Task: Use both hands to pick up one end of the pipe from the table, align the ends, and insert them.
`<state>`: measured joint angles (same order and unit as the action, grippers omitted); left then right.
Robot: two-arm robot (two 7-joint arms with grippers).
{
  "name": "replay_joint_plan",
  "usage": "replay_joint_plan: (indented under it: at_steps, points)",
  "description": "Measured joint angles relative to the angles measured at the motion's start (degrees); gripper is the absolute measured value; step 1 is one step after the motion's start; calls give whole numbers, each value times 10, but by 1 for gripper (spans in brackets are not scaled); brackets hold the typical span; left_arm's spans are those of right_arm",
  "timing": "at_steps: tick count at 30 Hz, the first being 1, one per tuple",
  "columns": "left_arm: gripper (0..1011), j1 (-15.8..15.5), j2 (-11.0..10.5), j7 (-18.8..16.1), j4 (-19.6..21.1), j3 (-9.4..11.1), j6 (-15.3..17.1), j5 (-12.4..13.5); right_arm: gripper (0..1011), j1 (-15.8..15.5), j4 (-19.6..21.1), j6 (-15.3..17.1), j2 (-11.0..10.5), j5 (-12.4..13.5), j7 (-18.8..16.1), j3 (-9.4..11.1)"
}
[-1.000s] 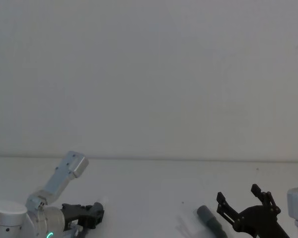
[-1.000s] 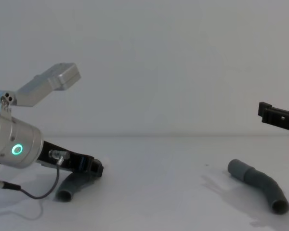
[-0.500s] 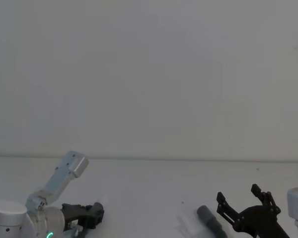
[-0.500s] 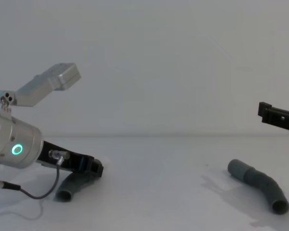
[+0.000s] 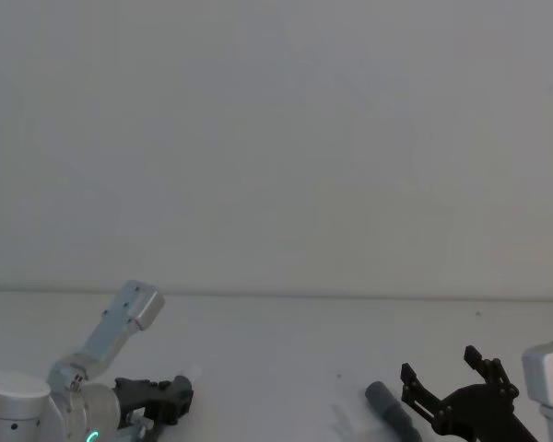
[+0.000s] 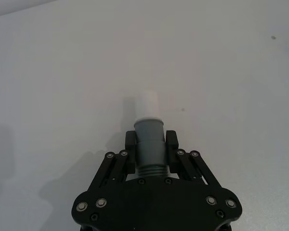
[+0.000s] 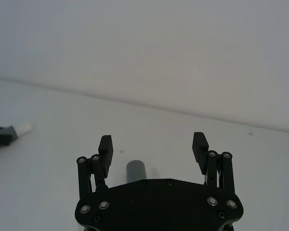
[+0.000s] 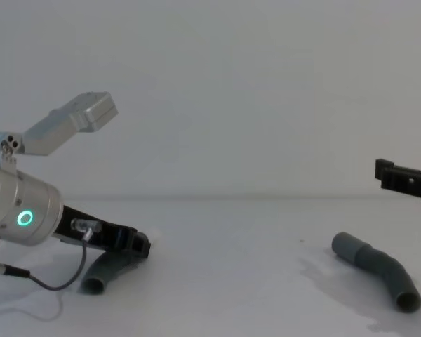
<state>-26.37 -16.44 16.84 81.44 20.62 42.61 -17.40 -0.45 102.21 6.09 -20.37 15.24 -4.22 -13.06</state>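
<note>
Spigot pipe (image 6: pixel 149 144) sits clamped between left fingers (image 6: pixel 131 144).

I take this for a robotics lab test cell. The table (image 8: pixel 231 295) is plain matte white and meets a plain pale wall (image 5: pixel 276 138) along a seam running from 9 to 3 o'clock. In my chest view a silver wrist (image 8: pixel 14 203) with a glowing green ring light (image 8: pixel 24 218) sits at 8 o'clock. The props are a ribbed grey pipe piece (image 8: pixel 105 270) at 7 o'clock and a second piece (image 8: pixel 377 270) at 4 o'clock.
</note>
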Motion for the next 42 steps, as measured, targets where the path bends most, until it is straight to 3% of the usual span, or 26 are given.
replay_joint_plan:
  at_steps: [12,27,42]
  points:
    - [328,0,0,0,0,0,0,0,1004,18,1,66,-22,-17,-10,-3]
    - [328,0,0,0,0,0,0,0,1004,58,-7,176,-41,-28,-41,-18]
    - [328,0,0,0,0,0,0,0,1004,80,-15,209,-51,-37,-76,-37]
